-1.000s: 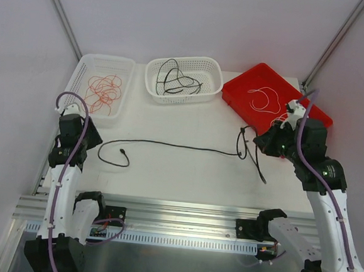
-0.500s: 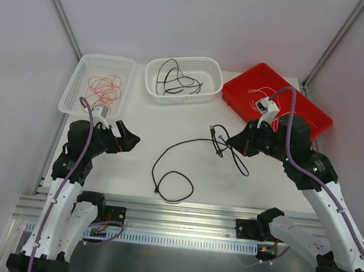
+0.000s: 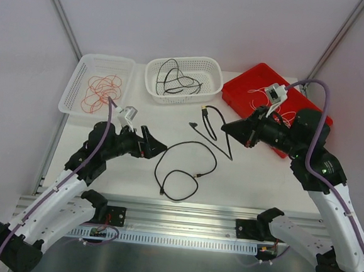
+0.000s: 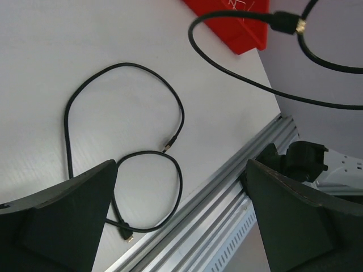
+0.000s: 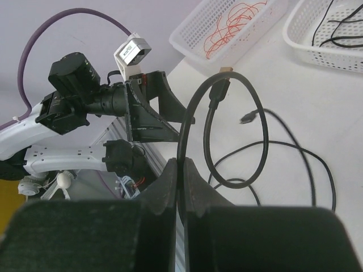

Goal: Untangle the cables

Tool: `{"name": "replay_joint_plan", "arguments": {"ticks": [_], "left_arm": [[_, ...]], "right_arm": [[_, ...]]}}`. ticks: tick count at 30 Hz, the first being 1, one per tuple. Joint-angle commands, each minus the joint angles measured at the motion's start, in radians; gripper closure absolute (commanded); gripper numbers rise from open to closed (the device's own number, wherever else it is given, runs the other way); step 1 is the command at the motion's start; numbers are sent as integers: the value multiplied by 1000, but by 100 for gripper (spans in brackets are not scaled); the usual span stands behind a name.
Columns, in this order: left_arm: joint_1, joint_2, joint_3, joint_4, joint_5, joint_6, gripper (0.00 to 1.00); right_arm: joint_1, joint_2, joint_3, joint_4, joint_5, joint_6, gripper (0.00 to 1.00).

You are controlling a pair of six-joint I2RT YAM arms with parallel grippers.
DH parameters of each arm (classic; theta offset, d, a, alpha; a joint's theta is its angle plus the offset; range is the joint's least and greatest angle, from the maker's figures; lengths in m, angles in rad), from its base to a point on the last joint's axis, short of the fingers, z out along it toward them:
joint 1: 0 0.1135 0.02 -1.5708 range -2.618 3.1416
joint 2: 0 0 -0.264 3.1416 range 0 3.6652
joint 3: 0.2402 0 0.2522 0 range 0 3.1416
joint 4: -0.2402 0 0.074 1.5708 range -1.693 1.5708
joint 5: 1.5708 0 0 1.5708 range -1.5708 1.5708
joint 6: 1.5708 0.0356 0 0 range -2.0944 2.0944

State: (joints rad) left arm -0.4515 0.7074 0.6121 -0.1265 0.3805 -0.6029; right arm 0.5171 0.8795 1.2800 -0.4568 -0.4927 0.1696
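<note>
My right gripper (image 3: 231, 128) is shut on a thick black cable (image 3: 213, 143) and holds it in the air over the table's middle; its loop and gold-tipped plug (image 5: 220, 89) hang in front of the closed fingers (image 5: 170, 187). A second black cable (image 3: 177, 200) lies in loose loops on the white table, near the front edge. My left gripper (image 3: 157, 148) is open and empty, just left of those loops; in its wrist view the lying cable (image 4: 182, 116) sits between the spread fingers (image 4: 57, 221), and the held cable's plug (image 4: 283, 22) hangs at the top.
A white basket (image 3: 80, 71) at the back left holds red-orange wires (image 3: 101, 92). A white basket (image 3: 215, 69) at the back middle holds black cords (image 3: 177, 80). A red tray (image 3: 236, 93) at the back right holds white wires (image 3: 261, 95). A metal rail (image 3: 182, 215) runs along the front.
My right gripper has moved left and up, carrying its black cable off the table. My left gripper has swung right toward the middle. The other cable now lies alone in loops.
</note>
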Motion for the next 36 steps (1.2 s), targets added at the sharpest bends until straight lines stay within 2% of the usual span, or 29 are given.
{"name": "replay_joint_plan", "arguments": {"ticks": [1, 6, 11, 16, 22, 32, 36], "left_arm": [[-90, 15, 9, 155, -61, -28, 2], [-206, 73, 47, 241, -98, -76, 1], [-343, 164, 132, 287, -213, -90, 2], [-487, 286, 186, 341, -275, -29, 3], [-627, 343, 141, 474, -413, 97, 2], [-720, 449, 140, 585, -529, 204, 2], [-740, 486, 150, 582, -620, 224, 7]], "right_arm": [[11, 27, -17, 96, -56, 31, 99], [47, 33, -83, 112, 6, 15, 99], [96, 44, -160, 158, 66, 53, 99], [147, 38, -229, 222, 190, 139, 99], [176, 10, -277, 231, 328, 271, 99], [224, -25, -311, 253, 437, 399, 99], [236, -33, -317, 253, 459, 421, 99]]}}
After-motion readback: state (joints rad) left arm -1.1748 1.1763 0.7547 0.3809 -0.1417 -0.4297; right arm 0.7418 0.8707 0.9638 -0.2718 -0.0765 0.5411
